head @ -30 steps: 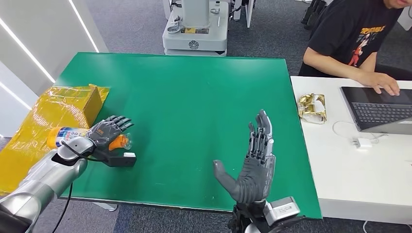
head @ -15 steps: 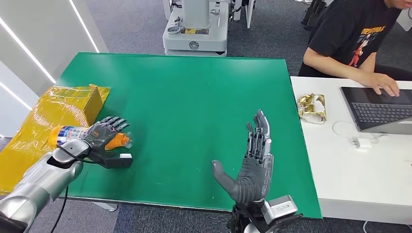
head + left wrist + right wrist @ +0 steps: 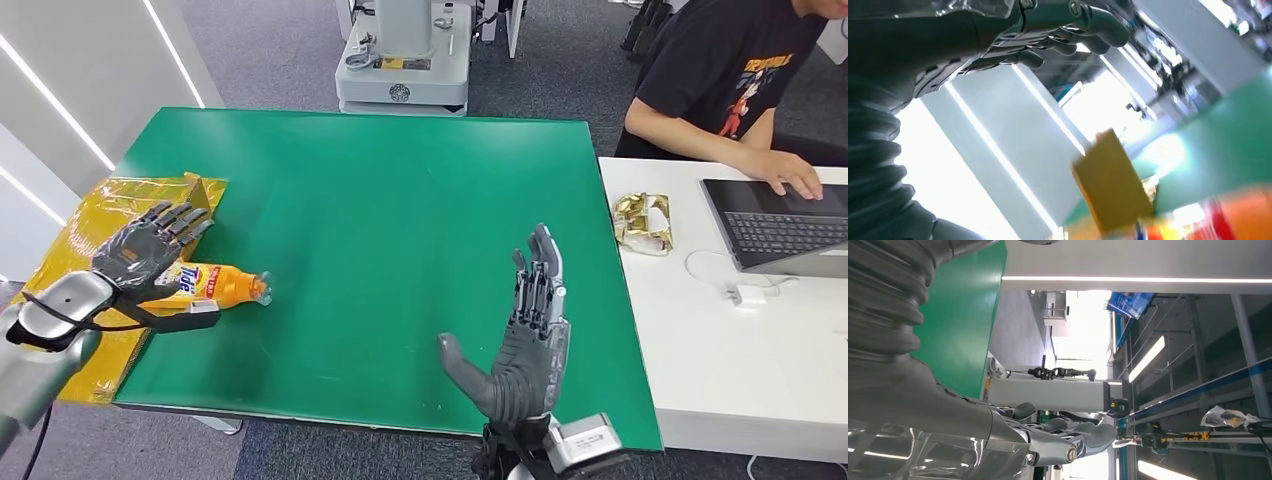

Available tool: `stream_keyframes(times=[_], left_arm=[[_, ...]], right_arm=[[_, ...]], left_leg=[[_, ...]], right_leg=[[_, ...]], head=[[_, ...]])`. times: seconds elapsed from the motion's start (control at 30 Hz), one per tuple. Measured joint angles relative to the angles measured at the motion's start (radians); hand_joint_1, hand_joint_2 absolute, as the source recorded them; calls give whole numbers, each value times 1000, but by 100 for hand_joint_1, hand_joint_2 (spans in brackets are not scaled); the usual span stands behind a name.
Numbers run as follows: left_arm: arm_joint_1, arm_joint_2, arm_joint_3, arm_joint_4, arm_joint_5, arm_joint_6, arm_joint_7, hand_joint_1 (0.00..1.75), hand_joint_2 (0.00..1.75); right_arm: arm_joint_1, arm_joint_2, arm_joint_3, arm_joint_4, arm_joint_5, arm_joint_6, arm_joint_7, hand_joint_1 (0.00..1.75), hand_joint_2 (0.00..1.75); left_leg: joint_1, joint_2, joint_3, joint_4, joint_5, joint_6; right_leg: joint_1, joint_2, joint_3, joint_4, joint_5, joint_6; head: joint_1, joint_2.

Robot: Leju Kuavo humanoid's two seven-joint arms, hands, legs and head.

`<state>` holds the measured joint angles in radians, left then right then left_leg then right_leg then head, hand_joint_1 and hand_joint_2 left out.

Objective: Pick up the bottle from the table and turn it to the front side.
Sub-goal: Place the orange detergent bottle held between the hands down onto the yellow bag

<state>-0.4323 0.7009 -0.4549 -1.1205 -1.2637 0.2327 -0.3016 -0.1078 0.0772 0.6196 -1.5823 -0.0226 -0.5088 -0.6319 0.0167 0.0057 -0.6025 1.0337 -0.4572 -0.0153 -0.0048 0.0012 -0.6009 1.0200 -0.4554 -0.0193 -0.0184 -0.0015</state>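
Bottle [image 3: 218, 286] lies on its side at the green table's [image 3: 400, 200] left edge, beside the yellow box [image 3: 120, 215]. Left hand [image 3: 145, 250] hovers over its base, fingers spread, holding nothing. Right hand [image 3: 522, 335] upright, open, empty.

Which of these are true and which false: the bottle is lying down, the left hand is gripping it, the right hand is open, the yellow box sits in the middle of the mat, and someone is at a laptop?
1. The bottle lies on its side on the green mat. True.
2. The left hand grips the bottle. False: its fingers are spread, above and behind the bottle, holding nothing.
3. The right hand is open and empty. True.
4. The yellow box sits mid-mat. False: it is at the mat's left edge.
5. A person has a hand on a laptop. True.
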Motion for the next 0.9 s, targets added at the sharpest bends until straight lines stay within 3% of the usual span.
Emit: stream_keyframes(times=[0.17, 0.3, 0.47, 0.57, 0.63, 0.7, 0.77, 0.83, 0.9], left_arm=[[89, 6, 79, -164, -103, 62, 30, 0, 175], [161, 2, 131, -306, -98, 159, 29, 0, 175], [168, -108, 151, -357, -12, 395, -2, 0, 175], [167, -159, 151, -360, -2, 423, -4, 0, 175], [168, -193, 155, -365, 78, 435, -54, 0, 175], [171, -270, 176, -373, 275, 450, -190, 0, 175], [184, -392, 191, -380, 562, 458, -326, 0, 175], [204, -507, 181, -386, 802, 459, -380, 0, 175], [220, -588, 165, -391, 938, 441, -392, 0, 175]], right_arm=[[13, 0, -11, -16, 31, 20, 3, 0, 175], [20, 0, -22, -28, 51, 21, 7, 0, 175], [24, 3, -30, -35, 68, 17, 15, 0, 175], [26, 4, -33, -36, 72, 15, 17, 0, 175], [27, 4, -35, -36, 74, 11, 16, 0, 175], [27, 5, -35, -36, 76, 0, 13, 0, 175], [27, 6, -35, -35, 79, -17, 8, 0, 175], [27, 6, -34, -34, 82, -30, 3, 0, 175], [27, 6, -34, -34, 84, -37, -1, 0, 175]], left_leg=[[0, 1, 0, 0, 0, 0], [0, 0, 0, 0, 0, 0], [0, -1, 0, 0, 0, 0], [0, 0, 1, 0, 0, 0], [0, 0, 1, 0, 0, 0], [-2, -2, 1, 1, 0, 0], [-3, -4, 1, 0, 0, 1], [-3, -4, 1, 1, 0, 1], [-3, -3, 0, 1, -1, 2]], right_leg=[[0, 1, 0, 0, 0, 0], [0, 0, 0, -1, 0, 0], [-1, -2, 1, -1, 0, 0], [-1, 0, 1, -1, 1, -1], [-1, 0, 1, -1, 1, -1], [-1, -2, 1, -1, 1, 0], [-2, -4, 2, -2, 1, 0], [-2, -4, 3, -2, 1, 1], [-2, -4, 3, -3, 1, 2]], head=[[0, 0], [0, 0], [0, 0], [0, 0], [0, 0], [0, 0], [0, 0], [0, 0], [0, 0]])
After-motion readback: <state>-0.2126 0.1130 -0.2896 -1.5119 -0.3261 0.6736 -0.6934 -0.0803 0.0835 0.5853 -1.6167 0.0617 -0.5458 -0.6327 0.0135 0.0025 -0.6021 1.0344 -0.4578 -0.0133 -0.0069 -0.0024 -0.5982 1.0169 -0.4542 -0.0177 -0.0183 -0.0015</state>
